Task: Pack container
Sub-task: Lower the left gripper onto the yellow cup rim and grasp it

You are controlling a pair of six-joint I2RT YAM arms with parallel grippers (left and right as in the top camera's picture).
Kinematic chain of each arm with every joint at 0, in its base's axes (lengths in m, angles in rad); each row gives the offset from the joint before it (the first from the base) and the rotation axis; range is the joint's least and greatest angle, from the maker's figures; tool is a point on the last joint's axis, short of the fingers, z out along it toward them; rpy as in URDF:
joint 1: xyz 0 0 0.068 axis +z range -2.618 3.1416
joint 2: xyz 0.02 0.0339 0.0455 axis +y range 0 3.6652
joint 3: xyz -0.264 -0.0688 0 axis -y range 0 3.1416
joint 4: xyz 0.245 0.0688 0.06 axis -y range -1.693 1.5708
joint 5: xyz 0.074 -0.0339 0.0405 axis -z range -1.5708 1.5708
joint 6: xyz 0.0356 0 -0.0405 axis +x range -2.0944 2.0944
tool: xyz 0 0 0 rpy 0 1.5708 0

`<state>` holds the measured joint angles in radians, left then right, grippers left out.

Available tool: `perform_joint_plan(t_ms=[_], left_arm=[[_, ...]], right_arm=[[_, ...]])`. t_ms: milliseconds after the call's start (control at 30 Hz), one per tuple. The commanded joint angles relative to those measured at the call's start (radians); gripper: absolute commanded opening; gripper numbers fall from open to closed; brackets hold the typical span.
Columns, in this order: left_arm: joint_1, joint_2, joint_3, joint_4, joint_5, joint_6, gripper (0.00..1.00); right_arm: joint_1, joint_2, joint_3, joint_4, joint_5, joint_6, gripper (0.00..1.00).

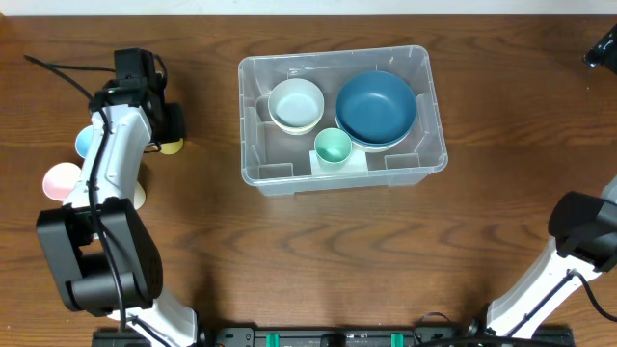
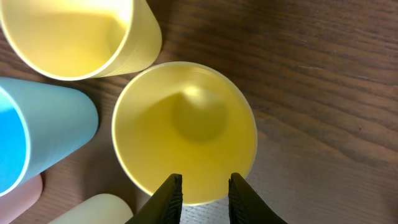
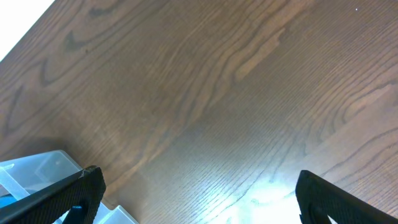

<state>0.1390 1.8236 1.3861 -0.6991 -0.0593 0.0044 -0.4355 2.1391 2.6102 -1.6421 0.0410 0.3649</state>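
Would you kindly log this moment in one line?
left gripper: narrow over round yellow plastic cup, grip unclear | right gripper: open, empty | clear rectangular plastic container: partly packed

no text, label or number can be read.

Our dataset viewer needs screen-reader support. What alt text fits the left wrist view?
The left hand, dark fingers slightly apart, is at the near rim of an upright empty yellow cup. A second yellow cup and a blue cup stand beside it on the wooden table.

clear rectangular container (image 1: 248, 125) upright, lidless, table centre, partly filled
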Motion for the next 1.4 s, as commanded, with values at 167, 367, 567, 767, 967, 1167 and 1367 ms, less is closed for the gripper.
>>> perform_joint_plan(t_ms=[167,367,567,767,967,1167,1367], left_arm=[[-0.001,0.039,-0.001,-0.002,0.049,0.047,0.27],[-0.001,0.039,-0.001,0.005,0.066,0.068,0.27],[-0.001,0.039,-0.001,0.013,0.068,0.068,0.27],[-0.001,0.032,0.015,0.013,0.068,0.095,0.27],[-0.001,0.008,0.015,0.027,0.068,0.142,0.28],[-0.001,-0.004,0.015,0.034,0.068,0.142,0.28],[-0.001,-0.037,0.015,0.05,0.068,0.142,0.27]], right_arm=[[-0.005,-0.001,0.006,-0.003,0.004,0.016,0.99],[-0.005,-0.001,0.006,-0.003,0.004,0.016,0.99],[-0.004,-0.001,0.006,-0.003,0.004,0.016,0.99],[-0.004,-0.001,0.006,-0.003,0.003,0.016,0.99],[-0.004,-0.001,0.006,-0.003,0.004,0.016,0.98],[-0.004,-0.001,0.006,-0.003,0.004,0.016,0.99],[-0.004,-0.001,0.006,-0.003,0.003,0.016,0.99]])
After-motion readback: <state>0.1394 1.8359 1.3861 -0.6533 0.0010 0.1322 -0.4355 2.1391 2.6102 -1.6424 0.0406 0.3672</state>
